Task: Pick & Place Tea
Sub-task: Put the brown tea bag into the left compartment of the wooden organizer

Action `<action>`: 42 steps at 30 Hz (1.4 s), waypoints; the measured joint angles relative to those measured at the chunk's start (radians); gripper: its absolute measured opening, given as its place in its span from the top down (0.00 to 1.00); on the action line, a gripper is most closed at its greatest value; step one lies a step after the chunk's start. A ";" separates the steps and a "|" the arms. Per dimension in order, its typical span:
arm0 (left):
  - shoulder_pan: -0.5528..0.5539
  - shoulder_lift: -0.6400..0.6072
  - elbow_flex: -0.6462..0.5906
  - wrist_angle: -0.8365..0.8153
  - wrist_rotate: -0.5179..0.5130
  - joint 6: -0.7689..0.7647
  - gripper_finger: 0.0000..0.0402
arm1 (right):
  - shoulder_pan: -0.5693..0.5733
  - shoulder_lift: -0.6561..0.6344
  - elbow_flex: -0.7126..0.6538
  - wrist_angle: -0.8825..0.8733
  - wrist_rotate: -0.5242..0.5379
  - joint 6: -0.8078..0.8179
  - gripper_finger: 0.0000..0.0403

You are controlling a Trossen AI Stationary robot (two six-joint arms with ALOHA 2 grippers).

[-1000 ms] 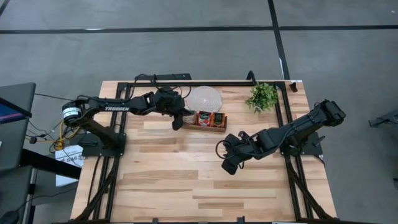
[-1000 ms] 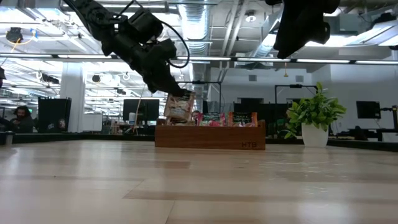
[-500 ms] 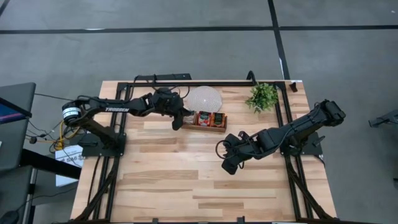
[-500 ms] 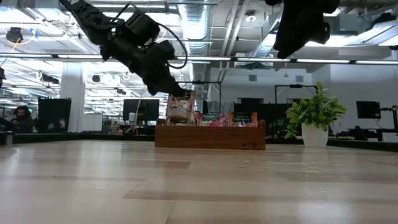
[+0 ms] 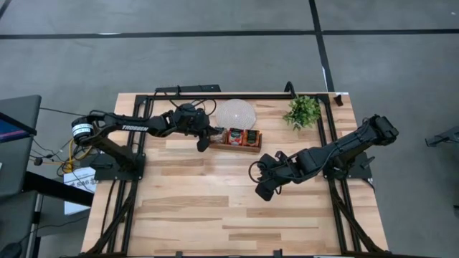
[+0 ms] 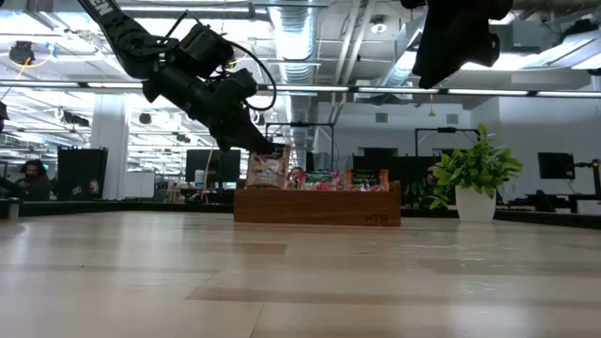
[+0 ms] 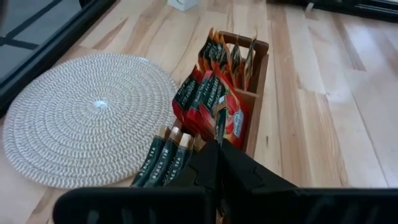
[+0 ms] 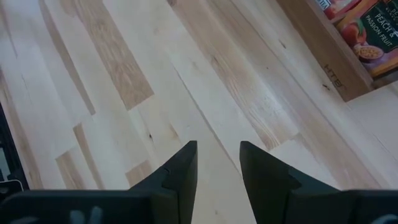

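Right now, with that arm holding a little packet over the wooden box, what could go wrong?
The left pincer grips one pale square tea sachet only by its edge, so it might slip. Neighbouring packed sachets in the brown wooden tray could snag.

The left hand (image 6: 266,147) comes down from the upper left and pinches the top edge of a sachet (image 6: 269,168) that hangs upright at the left end of the tray (image 6: 317,206), its lower edge about level with the tray's rim. More sachets (image 6: 340,179) stand in the tray on the bench (image 6: 300,272). A plant (image 6: 475,174) stands just right of the tray. The right arm (image 6: 457,38) hangs dark at the top right.
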 joint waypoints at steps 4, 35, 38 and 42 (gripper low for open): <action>0.000 0.000 -0.001 -0.001 0.007 0.011 1.00 | 0.000 0.000 0.000 0.000 0.000 0.007 0.72; 0.000 0.000 -0.001 -0.003 -0.021 -0.051 1.00 | 0.000 0.000 0.000 0.000 0.002 0.007 0.72; 0.000 0.010 -0.001 0.011 -0.021 -0.052 1.00 | 0.000 0.000 0.000 0.000 0.002 0.007 0.72; -0.001 0.039 -0.001 0.028 -0.020 -0.053 1.00 | 0.000 0.000 0.000 0.000 0.002 0.007 0.72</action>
